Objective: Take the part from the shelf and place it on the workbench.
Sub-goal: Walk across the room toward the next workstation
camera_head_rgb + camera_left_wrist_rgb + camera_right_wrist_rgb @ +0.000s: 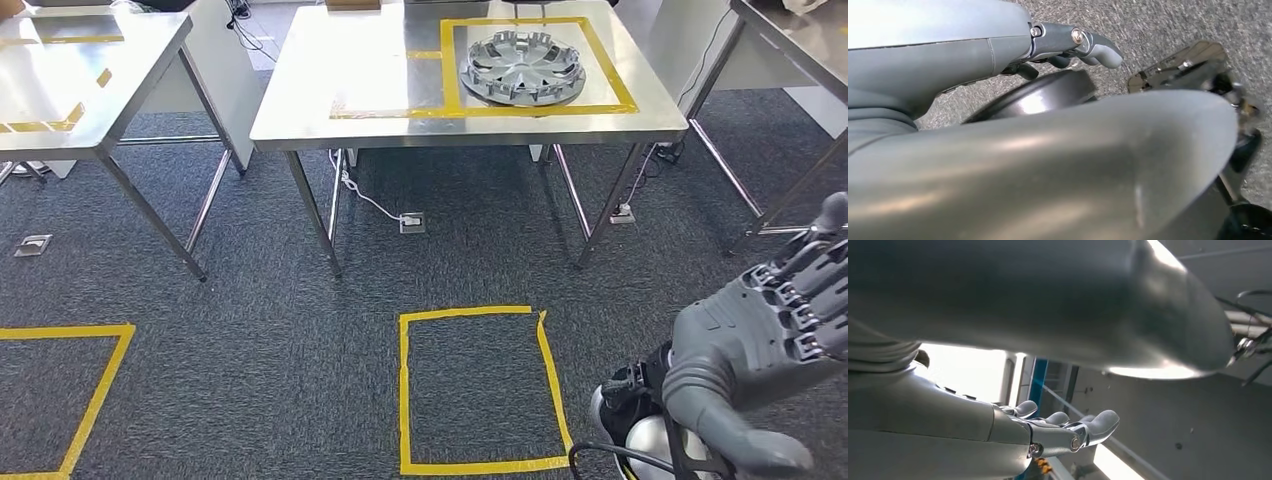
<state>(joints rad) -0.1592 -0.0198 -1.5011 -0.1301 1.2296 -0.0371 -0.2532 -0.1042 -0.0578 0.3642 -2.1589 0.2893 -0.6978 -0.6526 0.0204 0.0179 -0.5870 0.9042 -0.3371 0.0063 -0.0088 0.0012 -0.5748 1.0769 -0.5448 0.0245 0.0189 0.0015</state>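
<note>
Your silver round plastic wheel cover (522, 68) already lies inside the yellow tape square (600, 60) on the steel table (380, 60). Your right robot hand (775, 330) hangs empty, spread; your left robot hand (1068, 45) looks empty, loosely extended. Judge placement done; simply stand clear.

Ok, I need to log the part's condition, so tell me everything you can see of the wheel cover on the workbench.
The wheel cover is a round, silver-grey disc, plastic or metal by its look, with spokes radiating from a central hub and small tabs around its rim. It lies flat on the steel workbench, inside a rectangle of yellow tape, toward the bench's right side. Nothing else touches it; no damage shows from here.
</note>
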